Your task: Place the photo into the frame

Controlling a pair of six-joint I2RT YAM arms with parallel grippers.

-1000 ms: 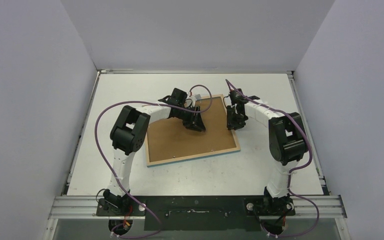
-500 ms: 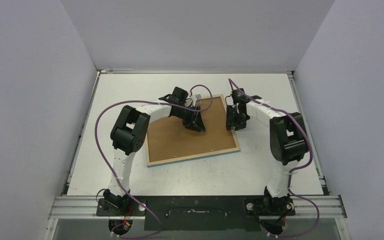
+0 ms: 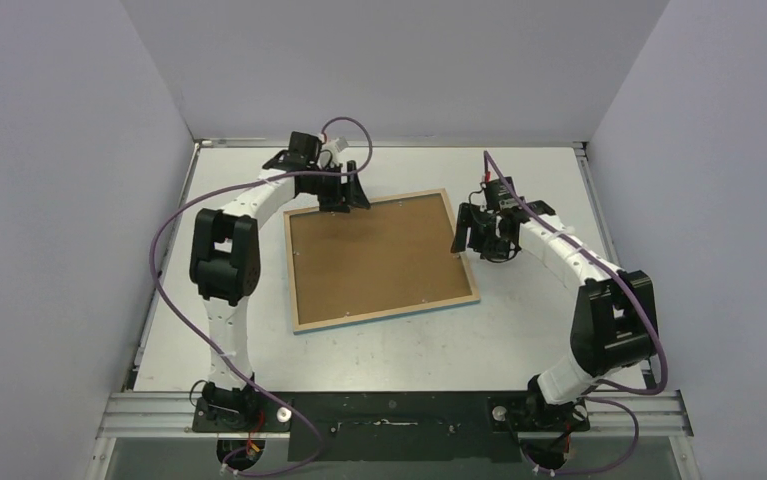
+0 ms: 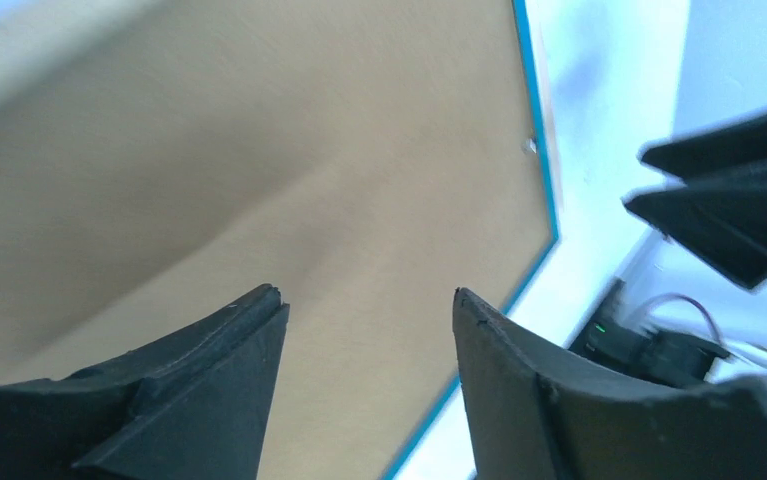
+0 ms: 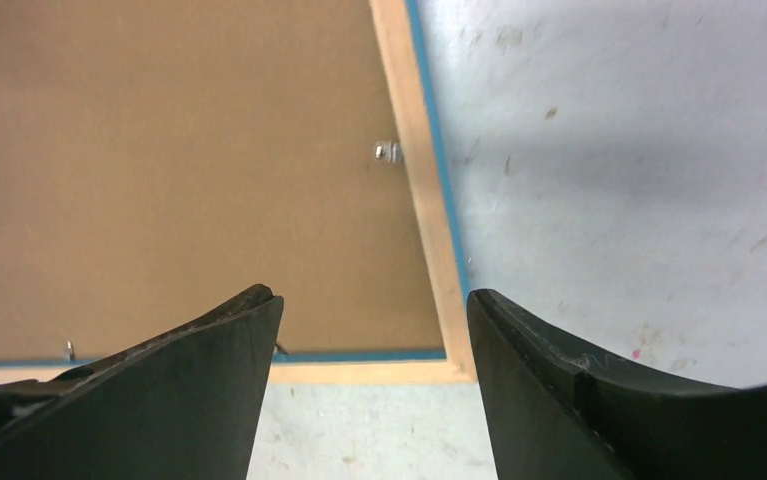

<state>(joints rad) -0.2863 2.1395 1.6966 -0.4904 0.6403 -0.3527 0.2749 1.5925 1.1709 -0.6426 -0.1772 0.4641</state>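
The frame (image 3: 387,313) lies face down in the middle of the table, its light wood back edge and a thin turquoise rim showing. The brown backing board (image 3: 374,258) fills it. The photo is hidden. My left gripper (image 3: 349,190) hovers open over the frame's far edge; in the left wrist view its jaws (image 4: 369,295) are apart with only the board (image 4: 309,150) beneath. My right gripper (image 3: 467,235) is open over the middle of the frame's right edge. The right wrist view shows its jaws (image 5: 374,295) empty above the wooden edge (image 5: 424,200).
A small metal clip (image 5: 388,151) sits on the frame's edge. White walls close in the table on the left, back and right. A metal rail (image 3: 389,410) with both arm bases runs along the near edge. Purple cables (image 3: 174,215) loop off both arms.
Both arms have drawn back from the backing board. The left went to the far edge and the right rose. Both grippers have opened wider.
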